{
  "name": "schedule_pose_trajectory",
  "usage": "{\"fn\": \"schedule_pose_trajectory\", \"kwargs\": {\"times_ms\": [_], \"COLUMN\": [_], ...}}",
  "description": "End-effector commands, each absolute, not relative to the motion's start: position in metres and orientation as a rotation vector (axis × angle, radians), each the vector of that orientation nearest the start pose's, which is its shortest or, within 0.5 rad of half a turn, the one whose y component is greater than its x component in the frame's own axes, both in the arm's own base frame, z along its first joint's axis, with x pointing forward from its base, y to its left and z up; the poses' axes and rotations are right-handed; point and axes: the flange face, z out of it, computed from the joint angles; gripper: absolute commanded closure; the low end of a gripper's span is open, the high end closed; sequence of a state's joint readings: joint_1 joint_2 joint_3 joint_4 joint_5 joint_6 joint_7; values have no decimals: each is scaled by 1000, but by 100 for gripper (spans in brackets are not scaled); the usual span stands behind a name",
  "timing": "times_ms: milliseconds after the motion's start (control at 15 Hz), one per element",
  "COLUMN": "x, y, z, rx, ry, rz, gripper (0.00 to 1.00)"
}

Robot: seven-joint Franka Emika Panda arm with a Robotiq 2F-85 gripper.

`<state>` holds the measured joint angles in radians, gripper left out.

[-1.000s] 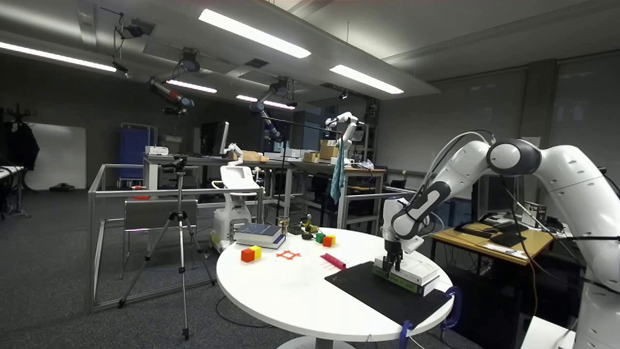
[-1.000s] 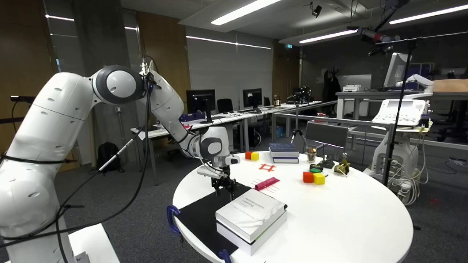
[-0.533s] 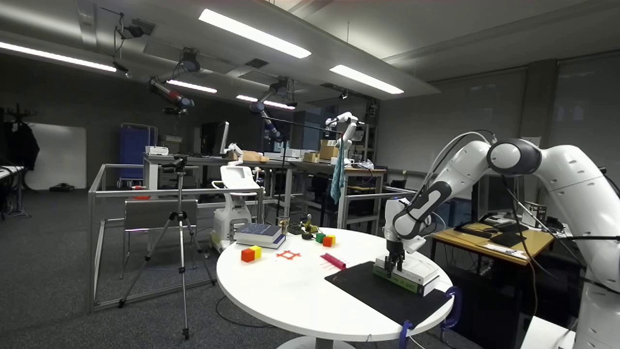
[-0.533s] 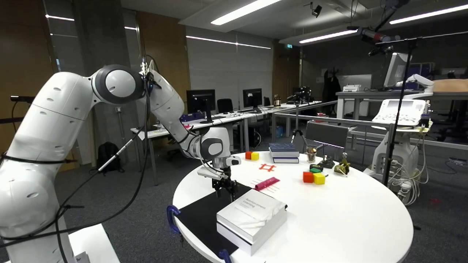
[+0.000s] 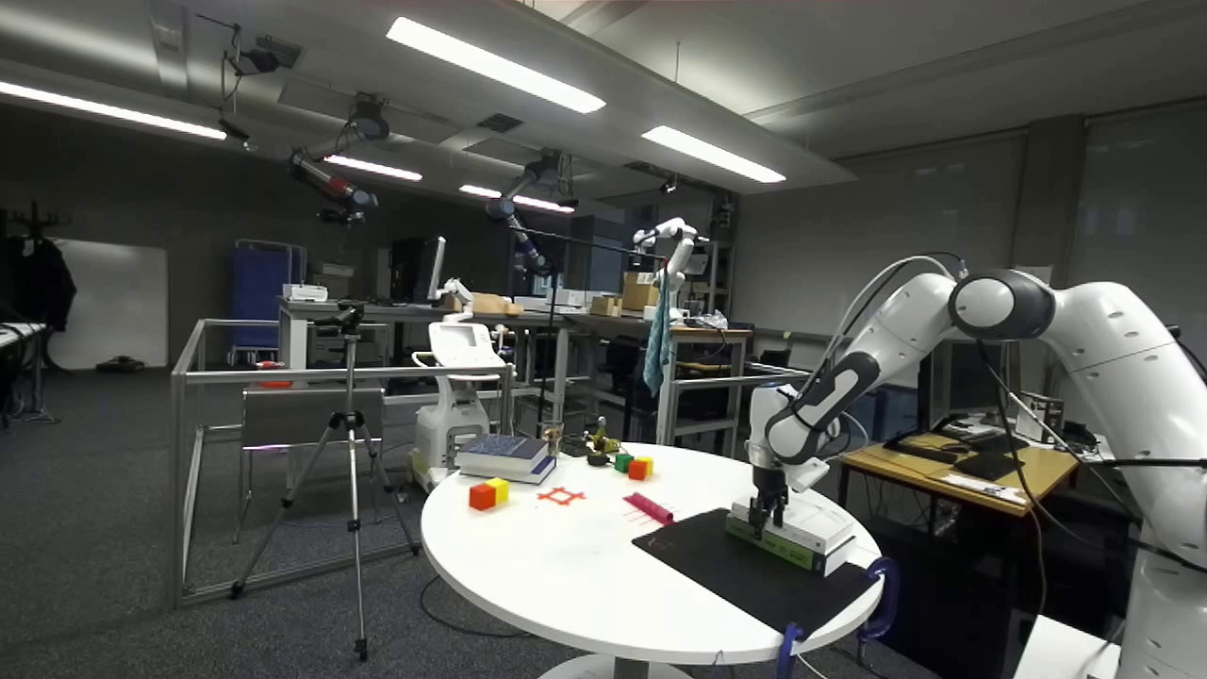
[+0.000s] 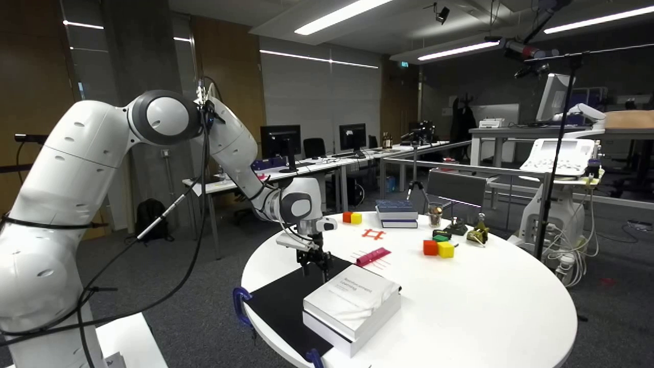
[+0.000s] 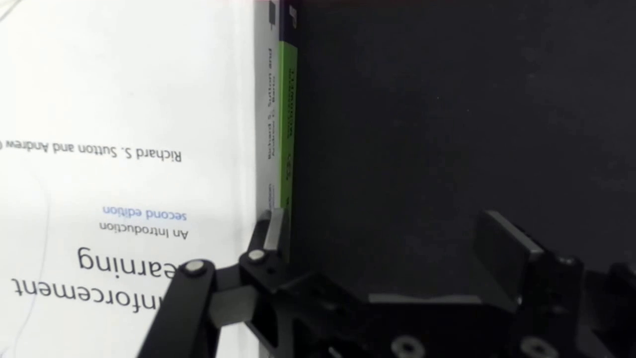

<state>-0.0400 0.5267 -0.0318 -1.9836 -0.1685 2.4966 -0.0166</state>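
Standing open in the wrist view, the gripper (image 7: 385,238) has only the black mat (image 7: 447,124) to be seen between its fingers. One finger is at the spine side of the stacked upper book (image 7: 124,99) and lower book (image 7: 284,99); whether it touches them, I cannot tell. The other finger hangs well apart from them, over the mat. The gripper seems turned so that its pads run along the line of the spines. The upper book looks clean and white, with its lettering upside down here; the lower book shows a bright green spine with a dark end.

In an exterior view, the gripper points downward beside the long side of the stack. The books lie flat and almost aligned, the lower one carrying the upper one. Under them is the mat, on the round white surface (image 5: 556,566), and blue clamps (image 5: 889,599) sit at its edge, probably so that the mat cannot slide.

In an exterior view also, the stack is seen from its page sides, with a pink roll (image 6: 373,256) lying near. It rests at the border of the mat, which explains why the white surface shows along one side of it. The upper cover carries the grey title "Reinforcement Learning" and a pale, wavy pattern; both books are thick, with whitish page edges.
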Motion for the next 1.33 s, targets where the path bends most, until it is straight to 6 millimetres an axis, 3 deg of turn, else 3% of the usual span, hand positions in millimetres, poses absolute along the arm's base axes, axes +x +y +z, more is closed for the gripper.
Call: {"fn": "schedule_pose_trajectory", "kwargs": {"times_ms": [0,200,400,800,1000,1267], "x": [594,594,594,597,594,593], "y": [-31,-26,-36,-110,-154,-211], "z": [224,250,288,358,372,370], "rx": [-3242,-3252,-3267,-3238,-3216,-3160], "ry": [-182,-172,-29,483,767,1152], "rz": [-45,-112,-250,-489,-527,-537], "gripper": [0,0,0,0,0,0]}}
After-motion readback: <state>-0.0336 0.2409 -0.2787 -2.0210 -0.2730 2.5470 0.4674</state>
